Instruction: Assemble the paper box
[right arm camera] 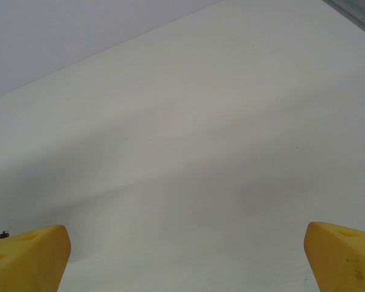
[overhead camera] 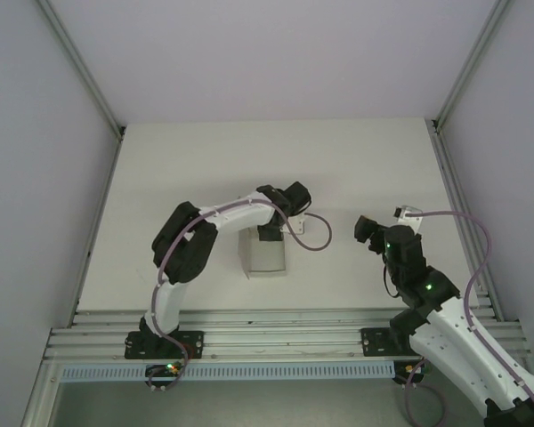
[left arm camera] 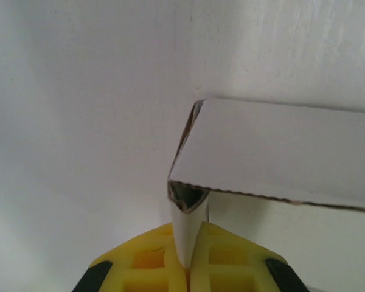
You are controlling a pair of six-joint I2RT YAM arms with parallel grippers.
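The paper box (overhead camera: pixel 263 256), a small low white card box, lies on the table near the middle. My left gripper (overhead camera: pixel 269 233) sits at its far edge, shut on the box. In the left wrist view the yellow fingers (left arm camera: pixel 152 255) pinch a thin upright wall of the paper box (left arm camera: pixel 280 146), whose folded corner shows a small dark gap; the left gripper (left arm camera: pixel 188 264) is at the bottom. My right gripper (overhead camera: pixel 367 229) hovers to the right of the box, apart from it. Its yellow fingertips (right arm camera: pixel 27 255) stand wide apart, the right gripper (right arm camera: pixel 185 258) open over bare table.
The white table (overhead camera: pixel 205 169) is walled by pale panels left and right, with metal frame posts (overhead camera: pixel 80 71) at the back corners. An aluminium rail (overhead camera: pixel 276 334) carrying both arm bases runs along the near edge. A cable loop (overhead camera: pixel 316 236) hangs by the left wrist.
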